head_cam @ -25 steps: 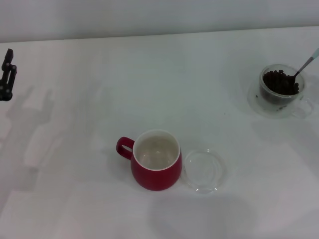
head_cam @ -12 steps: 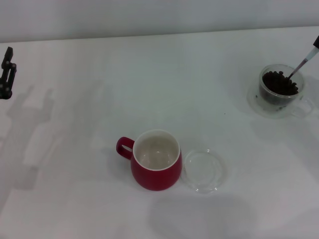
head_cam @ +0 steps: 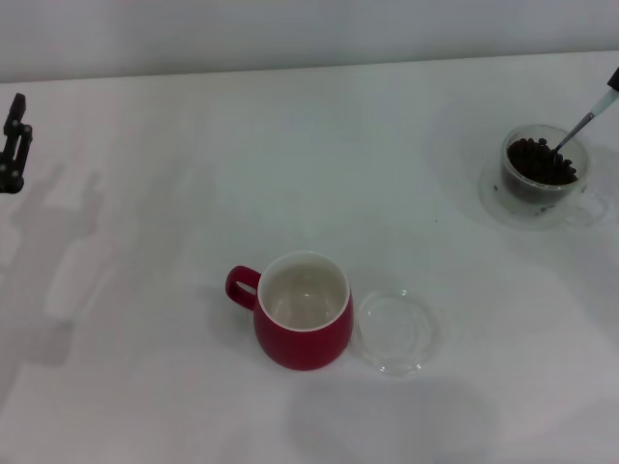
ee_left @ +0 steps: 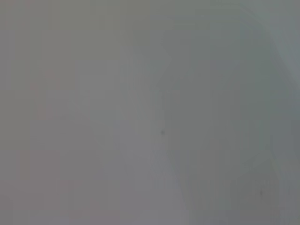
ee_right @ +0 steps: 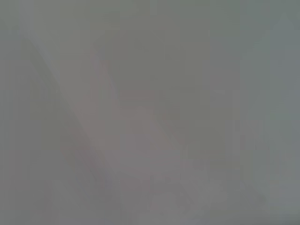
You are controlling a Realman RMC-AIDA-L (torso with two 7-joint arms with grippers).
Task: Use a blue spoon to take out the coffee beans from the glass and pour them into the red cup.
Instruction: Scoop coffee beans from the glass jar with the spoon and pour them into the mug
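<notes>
Glass [head_cam: 538, 174] holds coffee beans [head_cam: 542, 160], blue spoon [head_cam: 584, 122] in; red cup [head_cam: 304, 323] empty; pincer states unclear.

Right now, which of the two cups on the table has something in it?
The glass at the far right: dark coffee beans fill it and the blue spoon dips in. The red cup shows only its bare cream inside.

My head camera looks forward and down over the worktop [head_cam: 319, 145], left end effector [head_cam: 14, 140] at its edge; both wrist cameras show only blank grey, sharing nothing identifiable.
</notes>
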